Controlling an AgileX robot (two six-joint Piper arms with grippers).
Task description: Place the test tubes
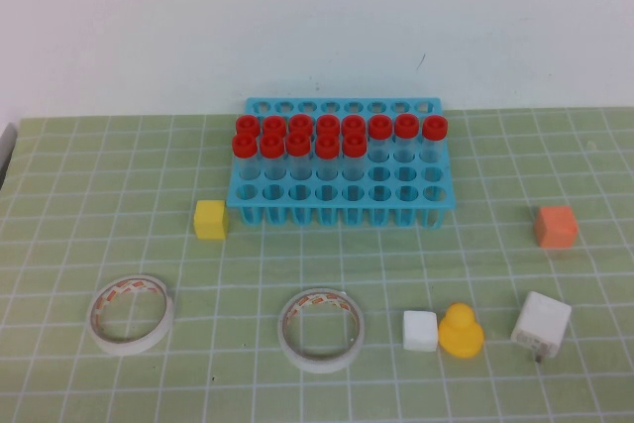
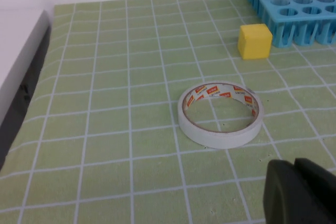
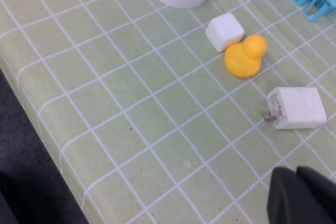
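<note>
Thirteen red-capped test tubes (image 1: 328, 136) stand upright in the blue rack (image 1: 396, 213) at the far middle of the green gridded mat (image 1: 99, 195). Eight of them fill one row from end to end. The other five stand in the next row toward me, starting at the rack's left end. The rest of the holes I can see hold nothing.

Just off the rack's front left corner sits a yellow cube (image 1: 211, 219), close to it but not touching. An orange cube (image 1: 555, 227) lies well apart to the right.

Along the near edge, from left to right, I see a left tape roll (image 1: 129, 348), a middle tape roll (image 1: 319, 362), and a white cube (image 1: 420, 330) pressed against a yellow duck (image 1: 461, 330). A white charger (image 1: 541, 327) follows, its prongs facing me.

Neither arm reaches into the high view. The left gripper (image 2: 294, 169) hangs over the mat near the left tape roll, its jaws pressed together and holding nothing. The right gripper (image 3: 295, 174) hangs above the near right part of the mat, close to the white charger. Its jaws are also closed and empty.
</note>
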